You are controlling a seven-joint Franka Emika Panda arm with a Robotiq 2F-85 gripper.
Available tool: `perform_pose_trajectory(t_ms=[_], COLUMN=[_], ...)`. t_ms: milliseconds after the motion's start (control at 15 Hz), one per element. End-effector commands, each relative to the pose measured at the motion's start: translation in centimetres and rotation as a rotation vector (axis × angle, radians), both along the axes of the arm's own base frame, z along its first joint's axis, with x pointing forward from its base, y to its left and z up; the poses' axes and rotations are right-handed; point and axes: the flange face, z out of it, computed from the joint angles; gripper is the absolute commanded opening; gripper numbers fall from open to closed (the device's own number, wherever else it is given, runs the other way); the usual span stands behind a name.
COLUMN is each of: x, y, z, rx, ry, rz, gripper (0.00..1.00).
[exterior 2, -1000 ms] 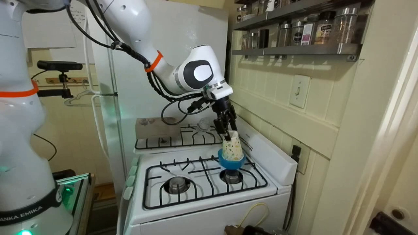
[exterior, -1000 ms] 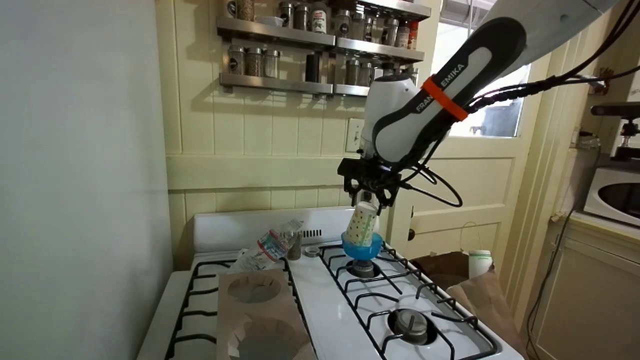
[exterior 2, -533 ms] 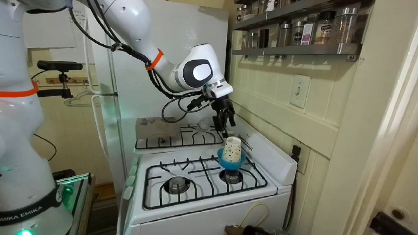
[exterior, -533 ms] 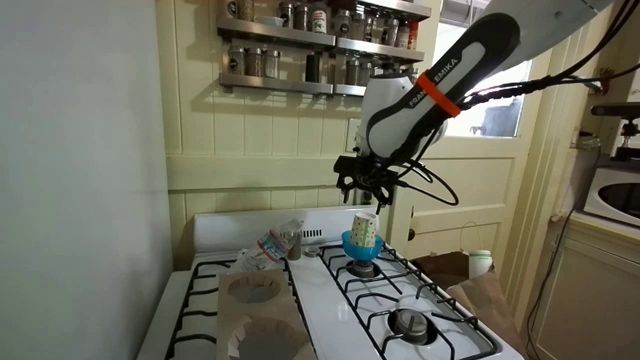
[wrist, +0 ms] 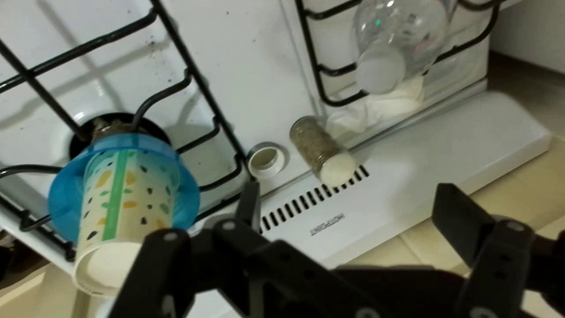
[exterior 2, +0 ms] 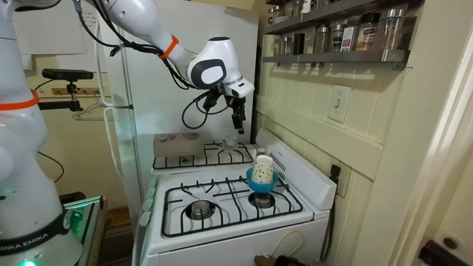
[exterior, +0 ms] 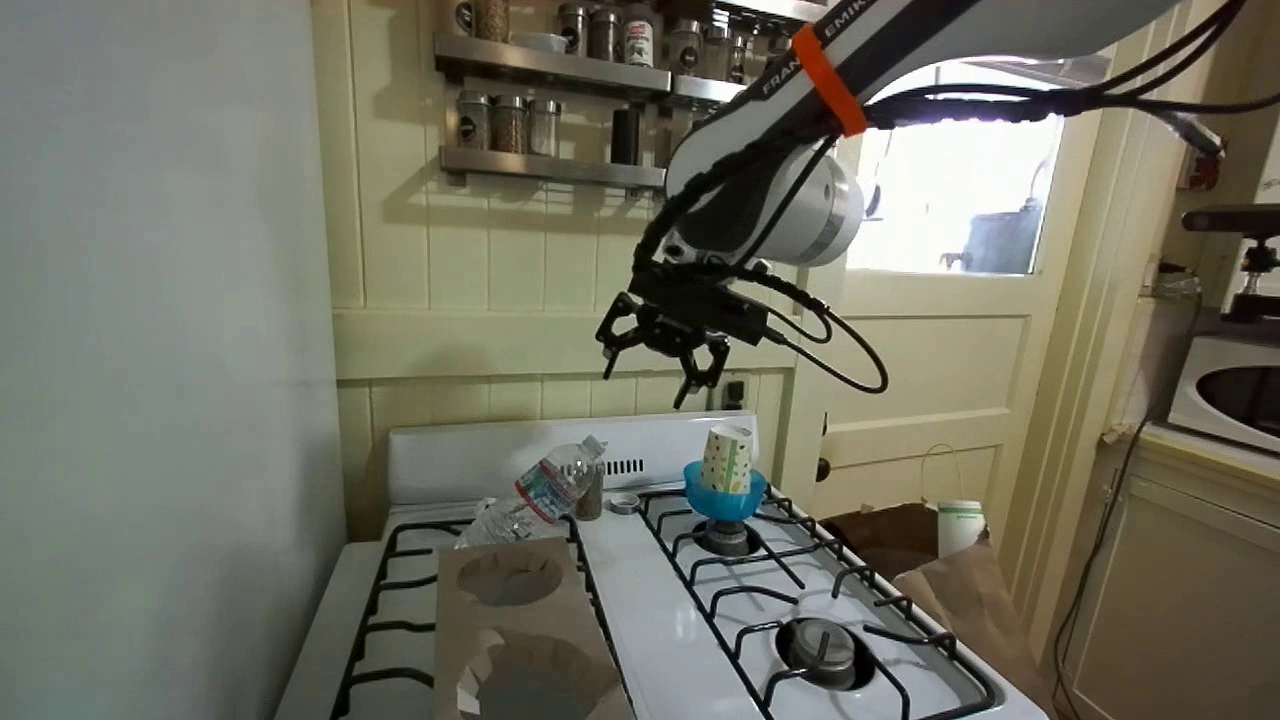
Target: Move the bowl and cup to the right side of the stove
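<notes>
The stove (exterior 2: 229, 249) was a white gas range with a white back panel (exterior: 450, 465), and black wire grates (wrist: 90, 46) lay over its left and right halves, as one faced that panel. On the right half, over the rear burner (exterior: 725, 542), sat the blue bowl (exterior: 720, 507), and inside it stood the pale speckled cup (exterior: 727, 460), upside down with its narrow end uppermost. The fingers (wrist: 459, 218) stood wide apart above the stove toward its back panel, clear of both cup and bowl. A brown cardboard box (exterior: 540, 618) with two round holes in its top rested on the stove's left half, and behind it a clear plastic bottle (exterior: 550, 490) leaned at a slant. On the white top (exterior: 650, 600) between the grates, near the stove's back panel, stood a small jar (wrist: 315, 145) with a round white-rimmed piece (wrist: 266, 159) just beside it. To the left of the stove rose a white refrigerator (exterior 2: 207, 22); behind the stove ran a cream panelled wall (exterior: 530, 345) with a light switch (exterior 2: 339, 103) and, high above the panel, metal shelves (exterior: 555, 168) of spice jars (exterior: 543, 128). To the right of the stove were a cream door (exterior: 930, 355) with a bright window (exterior: 950, 190) and a brown paper bag (exterior: 965, 595), and farther to the right a white microwave (exterior: 1205, 385) stood on a counter (exterior: 1200, 450).
</notes>
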Motion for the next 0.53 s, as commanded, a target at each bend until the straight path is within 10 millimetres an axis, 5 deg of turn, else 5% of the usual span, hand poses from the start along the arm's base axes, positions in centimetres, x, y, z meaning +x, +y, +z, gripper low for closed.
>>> perform_pose_trajectory(t_ms=[0, 467], x=[-0.08, 0.08], y=[0.44, -0.33], z=[0.07, 0.05], rx=[0.004, 0.003], ry=[-0.001, -0.001], rz=[0.013, -0.002], gripper=[1.0, 1.0])
